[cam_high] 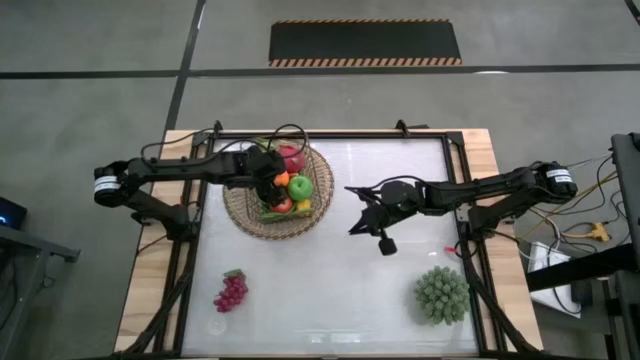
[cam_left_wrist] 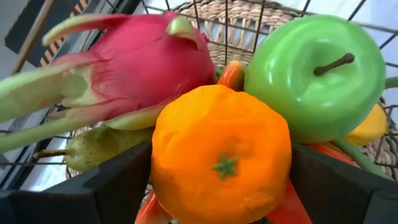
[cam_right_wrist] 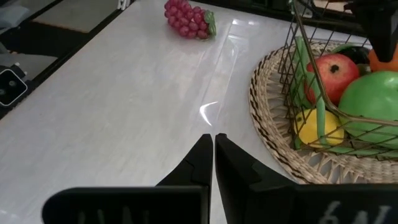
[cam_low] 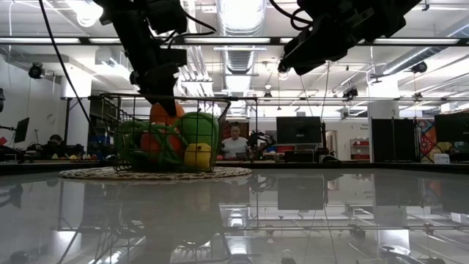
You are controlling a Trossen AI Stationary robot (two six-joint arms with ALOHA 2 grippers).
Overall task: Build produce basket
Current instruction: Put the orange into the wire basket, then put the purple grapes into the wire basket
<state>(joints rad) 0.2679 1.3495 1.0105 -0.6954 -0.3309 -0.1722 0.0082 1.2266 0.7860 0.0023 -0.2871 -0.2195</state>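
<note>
- The orange (cam_left_wrist: pixel 221 165) sits on top of the pile in the basket (cam_high: pixel 245 212), between the left gripper (cam_high: pixel 268 183)'s jaws, which stand wide beside it, seemingly not pressing.
- It looks light, stiff and smooth; best taken across its middle.
- Around it lie a dragon fruit (cam_left_wrist: pixel 143 62), green apple (cam_left_wrist: pixel 314 71), pear (cam_left_wrist: pixel 93 149), lemon (cam_right_wrist: pixel 317 129) and red apple (cam_right_wrist: pixel 333 73).
- The grapes (cam_high: pixel 231 291) lie on the bench (cam_high: pixel 330 280), well apart.
- The right gripper (cam_high: pixel 353 224) hovers beside the basket, jaws closed, empty.
</note>
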